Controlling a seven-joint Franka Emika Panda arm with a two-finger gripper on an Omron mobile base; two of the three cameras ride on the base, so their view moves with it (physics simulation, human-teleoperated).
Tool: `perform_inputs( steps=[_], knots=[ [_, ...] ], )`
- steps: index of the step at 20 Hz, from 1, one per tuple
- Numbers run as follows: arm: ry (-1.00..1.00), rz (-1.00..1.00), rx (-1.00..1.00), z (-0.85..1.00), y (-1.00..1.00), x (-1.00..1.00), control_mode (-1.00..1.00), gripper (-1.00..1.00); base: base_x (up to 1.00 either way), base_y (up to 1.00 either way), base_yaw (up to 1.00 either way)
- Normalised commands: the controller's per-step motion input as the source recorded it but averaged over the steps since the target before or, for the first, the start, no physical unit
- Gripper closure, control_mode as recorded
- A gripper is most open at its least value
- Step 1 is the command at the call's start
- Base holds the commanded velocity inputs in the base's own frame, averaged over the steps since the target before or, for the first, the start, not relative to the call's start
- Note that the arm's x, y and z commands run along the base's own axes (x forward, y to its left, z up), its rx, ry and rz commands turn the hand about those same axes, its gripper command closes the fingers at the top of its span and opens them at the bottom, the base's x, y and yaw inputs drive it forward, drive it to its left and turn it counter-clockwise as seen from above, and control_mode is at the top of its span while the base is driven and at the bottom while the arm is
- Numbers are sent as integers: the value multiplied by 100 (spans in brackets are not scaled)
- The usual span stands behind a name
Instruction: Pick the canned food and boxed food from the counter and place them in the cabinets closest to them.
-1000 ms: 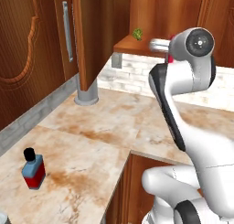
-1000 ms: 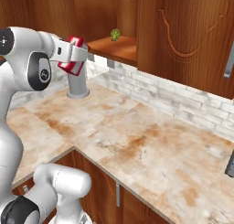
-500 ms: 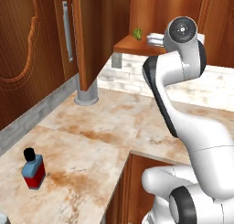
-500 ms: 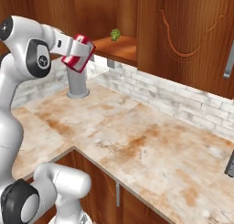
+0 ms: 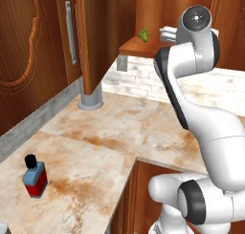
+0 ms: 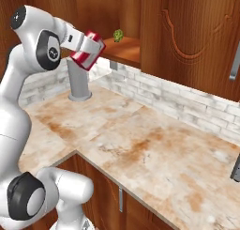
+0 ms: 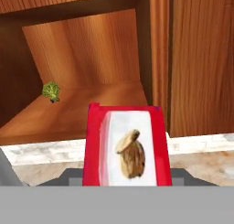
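Boxed food: thin red rectangular box (image 6: 89,50) with a white face panel bearing a tan, nut-like picture, seen face-on in the hand view (image 7: 127,147). From the right base view it is tilted, one corner up, raised in the air in front of the open cabinet shelf (image 6: 125,49) and above the counter, not touching either.

Surface: beige marble-like counter (image 6: 140,140) with rusty brown blotches, L-shaped, running under reddish-brown wooden wall cabinets (image 6: 192,36) with carved panel doors and silver bar handles. Pale brick-pattern backsplash (image 6: 187,104) behind the counter. The open cabinet compartment is bare wood inside (image 7: 91,58); a small green leafy item, broccoli-like (image 7: 51,91), lies on the shelf towards its back, well apart from the box. A grey cylindrical post (image 6: 78,81) stands on the counter below the shelf's corner, just under the box in the right base view. A squat blue-and-red bottle with black cap (image 5: 34,176) stands upright on the counter, well away from the shelf, set back from the counter's front edge.

Claw: white two-finger gripper (image 6: 83,46) is clenched on the red box, fingers against its two broad sides; the box projects forward of the fingers toward the shelf opening. In the left base view the hand is mostly hidden behind the arm's upper joint.
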Motion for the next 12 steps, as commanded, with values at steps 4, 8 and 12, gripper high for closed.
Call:
perform_inputs(
  steps=[4,8,12],
  knots=[
    [2,-2,1,3,-8,8,-100,100,0,0,0],
    [0,0,0,0,0,0,-100,100,0,0,0],
    [0,0,0,0,0,9,-100,100,0,0,0]
  ],
)
